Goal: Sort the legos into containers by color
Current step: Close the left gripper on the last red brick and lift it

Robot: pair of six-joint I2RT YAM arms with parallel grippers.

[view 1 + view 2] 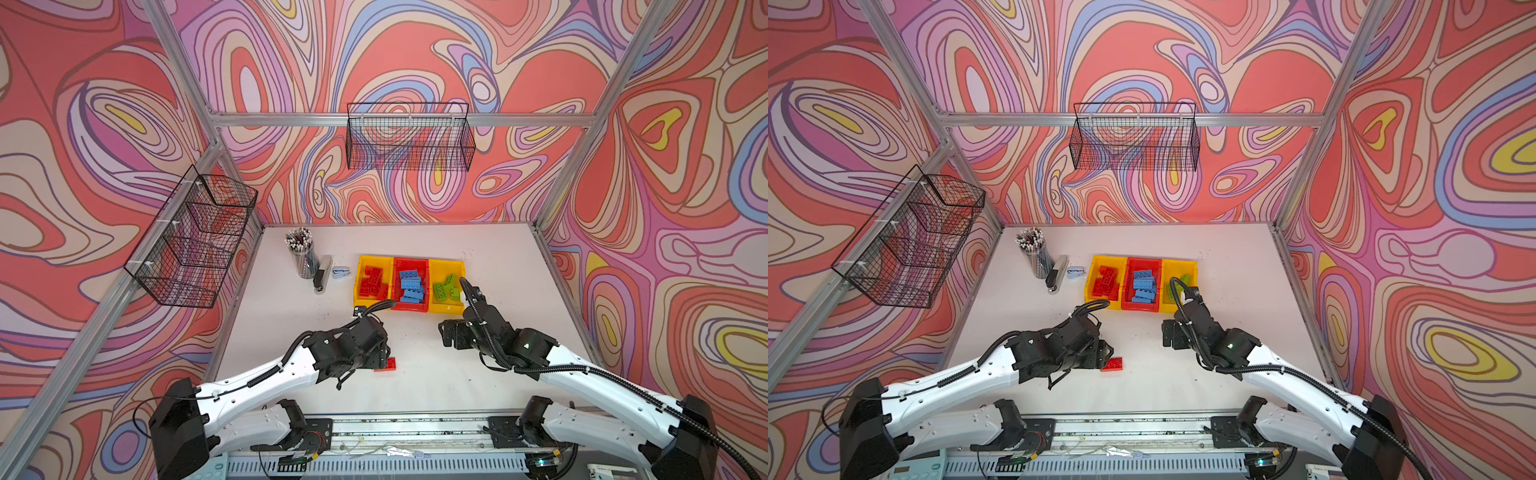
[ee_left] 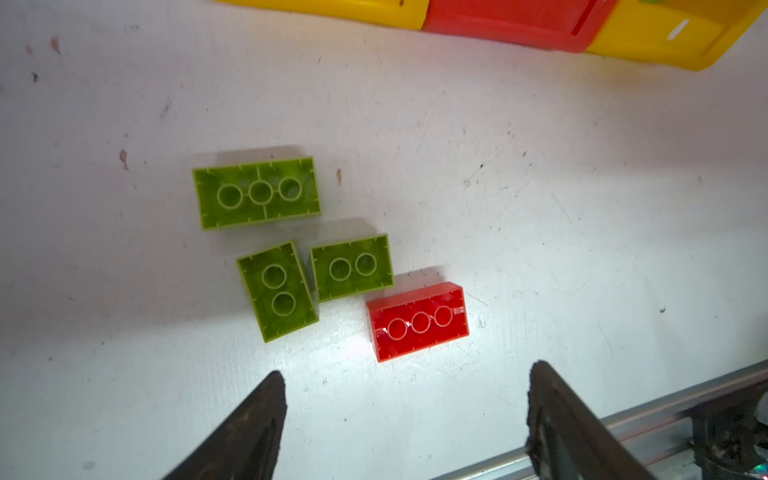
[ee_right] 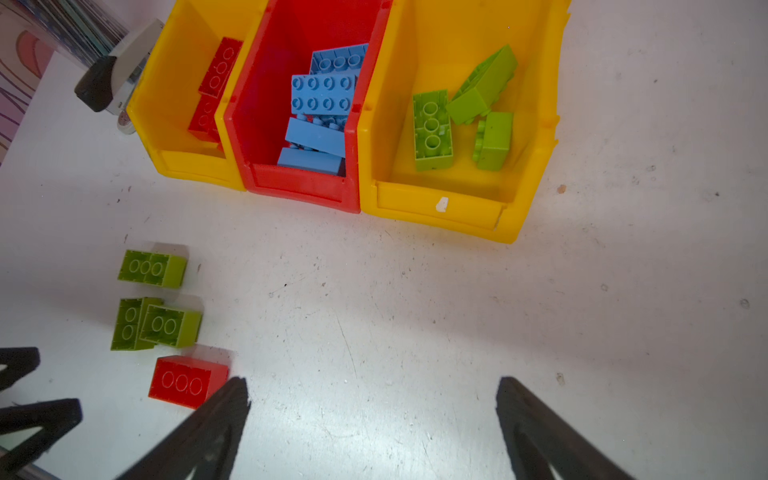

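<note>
Four legos lie hollow side up on the tabletop (image 2: 582, 208), near the containers: three green bricks (image 2: 352, 267) close together and one red brick (image 2: 417, 322) just beside them. The left gripper (image 2: 409, 370) hovers over this group with jaws open and empty, probably to take the red one for the left yellow container (image 3: 195, 166), which holds red. The right gripper (image 3: 372, 380), jaws also wide open and empty, hangs before the right yellow container (image 3: 415, 199), where green ones belong.

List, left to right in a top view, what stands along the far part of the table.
cup of pens → stapler → small blue object → left yellow bin with red legos → red bin with blue legos → right yellow bin with green legos
</note>
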